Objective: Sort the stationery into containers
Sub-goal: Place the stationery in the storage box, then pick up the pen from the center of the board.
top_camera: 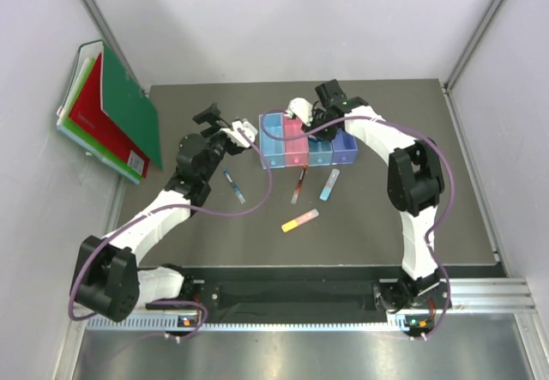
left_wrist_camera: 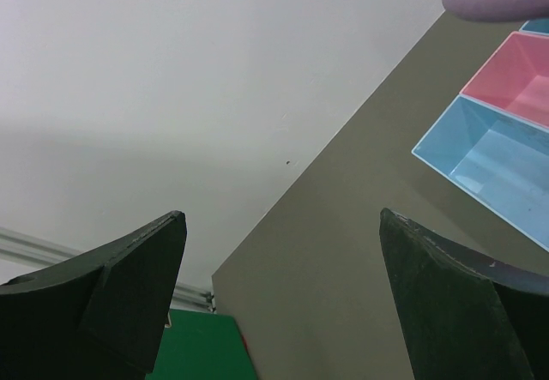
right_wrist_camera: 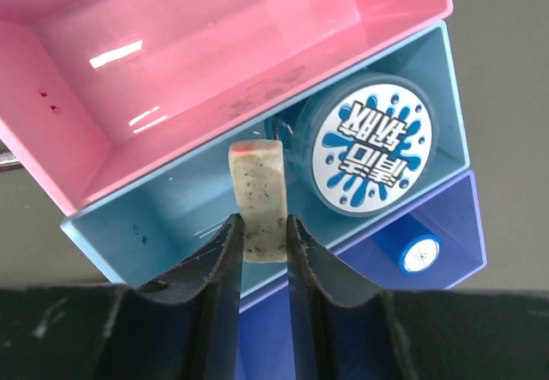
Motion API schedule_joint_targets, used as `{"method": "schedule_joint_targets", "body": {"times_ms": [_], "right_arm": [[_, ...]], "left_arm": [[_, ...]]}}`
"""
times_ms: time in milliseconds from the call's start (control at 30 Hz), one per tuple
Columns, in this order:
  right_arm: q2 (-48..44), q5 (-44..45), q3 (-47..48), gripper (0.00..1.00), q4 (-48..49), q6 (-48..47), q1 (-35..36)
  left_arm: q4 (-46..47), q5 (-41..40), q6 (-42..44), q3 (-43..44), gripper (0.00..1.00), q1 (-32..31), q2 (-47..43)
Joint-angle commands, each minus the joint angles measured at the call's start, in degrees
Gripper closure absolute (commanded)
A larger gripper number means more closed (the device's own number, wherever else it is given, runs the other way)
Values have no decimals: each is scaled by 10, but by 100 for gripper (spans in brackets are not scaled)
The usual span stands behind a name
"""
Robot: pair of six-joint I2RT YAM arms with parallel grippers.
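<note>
Beige eraser (right_wrist_camera: pixel 257 200) is pinched in right gripper (right_wrist_camera: pixel 262 226), jaws nearly closed on it, over the blue bin (right_wrist_camera: pixel 171 213) beside the round blue tin (right_wrist_camera: pixel 373 144); I'd lower over bare floor before releasing (left gripper (left_wrist_camera: pixel 281 215) gapes wide, empty).

You have bright, even light from overhead in all three views, with only faint, soft shadows on the worktop (top_camera: pixel 214 243). In the right wrist view, white glare streaks sit on the pink bin's (right_wrist_camera: pixel 214 45) glossy wall. In the left wrist view, the left pincer's (left_wrist_camera: pixel 283 226) dark tips look slightly soft-edged up close.
</note>
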Motion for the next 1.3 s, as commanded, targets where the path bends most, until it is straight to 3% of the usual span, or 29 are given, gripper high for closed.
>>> {"method": "schedule_joint_targets", "body": {"times_ms": [0, 433, 533, 567, 767, 867, 1133, 1267], "right_arm": [[-11, 0, 22, 73, 13, 13, -13], [-68, -7, 12, 44, 3, 40, -27], [-92, -8, 17, 43, 13, 69, -34], [-107, 4, 16, 43, 20, 79, -35], [-175, 46, -15, 41, 82, 131, -48], [-188, 57, -22, 39, 90, 126, -48], [-189, 64, -25, 38, 97, 126, -51], [-188, 65, -26, 37, 98, 128, -51]], "left_arm": [[32, 5, -13, 23, 1, 3, 3], [23, 45, 11, -22, 1, 5, 14], [-13, 100, 45, -42, 1, 19, 9], [-79, 102, 59, -35, 1, 24, 12], [-238, 8, -76, 74, 7, 30, 80], [-367, -51, -174, 165, 9, 30, 136], [-615, -105, -329, 337, 7, 31, 273], [-671, -112, -393, 360, 7, 42, 316]]}}
